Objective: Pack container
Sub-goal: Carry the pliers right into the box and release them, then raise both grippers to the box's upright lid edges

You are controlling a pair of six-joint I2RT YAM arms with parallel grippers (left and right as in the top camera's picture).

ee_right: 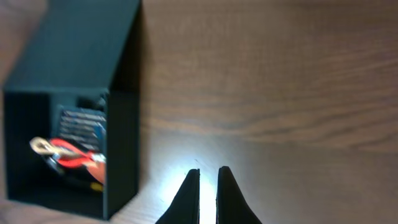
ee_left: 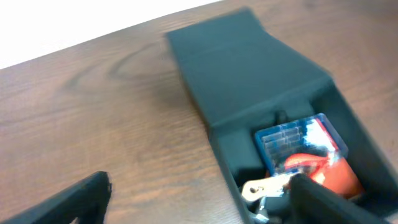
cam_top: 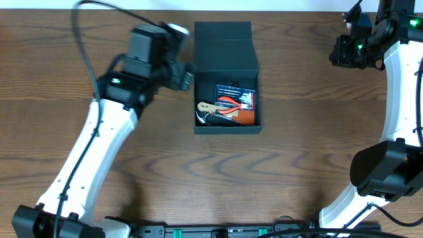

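Cannot identify every item inside the container (cam_top: 227, 128): made out only a blue-and-red case (cam_top: 236, 92), red-handled pliers (cam_top: 231, 104), an orange piece (cam_top: 246, 117) and a pale tan handle (cam_top: 204, 106), all overlapping, with anything beneath hidden. Found the left wrist view blurred, with the container's near end cut off there by the frame edge and by one dark finger (ee_left: 323, 199). Found in the right wrist view the lid end cut off by the top edge and the interior in shadow, too dim to read any label. Located the container at the far middle of the table (cam_top: 297, 158), resting flat, opening upward. Traced its long axis running near to far, with the flap lid (cam_top: 223, 46) laid back at the far end and the open compartment at the near end. Recorded a rigid, matte, dark teal-black box with straight walls and square corners, lid of the same colour, on a brown wood-grain tabletop. Recorded the left gripper (ee_left: 200, 180) released, fingers spread wide with nothing between, just beside the container's left wall. Recorded the right gripper (ee_right: 208, 171) clenched to a thin slit, grasping nothing, well apart from the container toward the far right, above bare wood with a bright glare patch.
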